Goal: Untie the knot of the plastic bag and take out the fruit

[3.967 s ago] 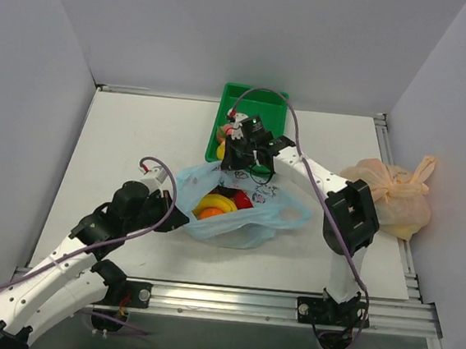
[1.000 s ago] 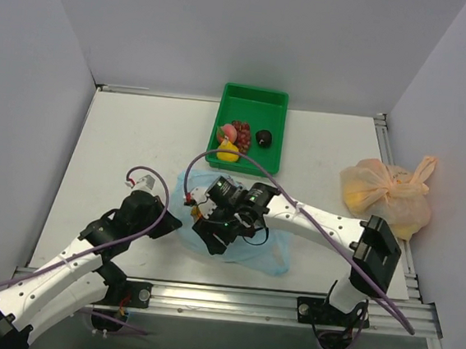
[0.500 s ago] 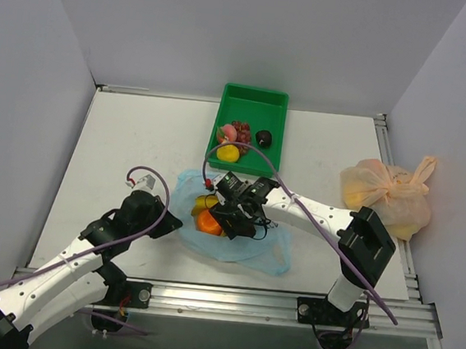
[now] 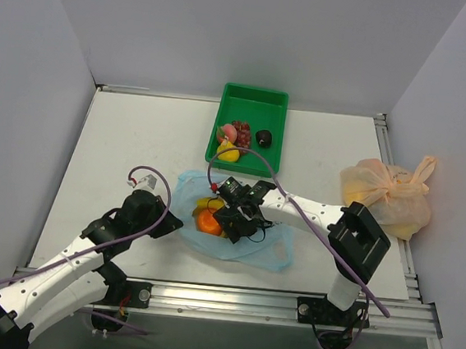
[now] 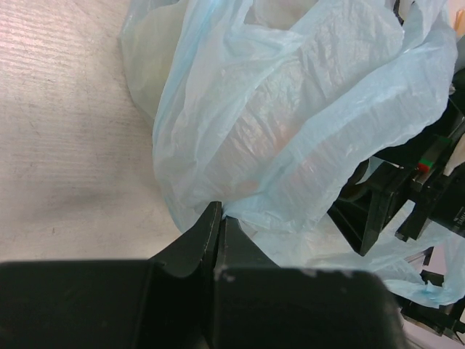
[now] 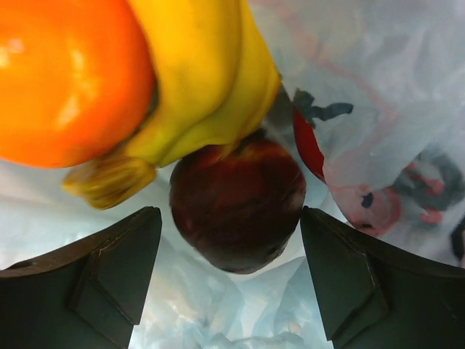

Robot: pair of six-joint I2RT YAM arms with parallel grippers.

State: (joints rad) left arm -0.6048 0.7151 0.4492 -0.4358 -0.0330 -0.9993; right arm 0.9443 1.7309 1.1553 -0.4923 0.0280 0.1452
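– Biggest first, what do we log?
– We log the white bench [image 4: 120, 147]. The plastic bag [image 4: 268, 254] lies near its front edge between the two arms, with its mouth open upward.
– Other big items?
– We have a green tray [image 4: 279, 138] behind the bag with toy pieces [image 4: 229, 141] in its near half. A pale orange bag [image 4: 384, 193], tied shut, sits at the right edge, well apart.
– Pincers?
– We see the left pincer [image 5: 218, 212] pressed together, pinching a fold of blue film at the bag's left side. The right pincer [image 6: 231, 218] is inside the bag mouth, its fingers [image 6: 109, 262] spread on either side of a dark red apple [image 6: 236, 196]. We can't tell whether they touch it.
– Where is the fruit?
– We mark the fruit [image 4: 208, 220] as inside the bag. The orange [image 6: 65, 80] touches the banana [image 6: 207, 80], and the banana lies against the apple.
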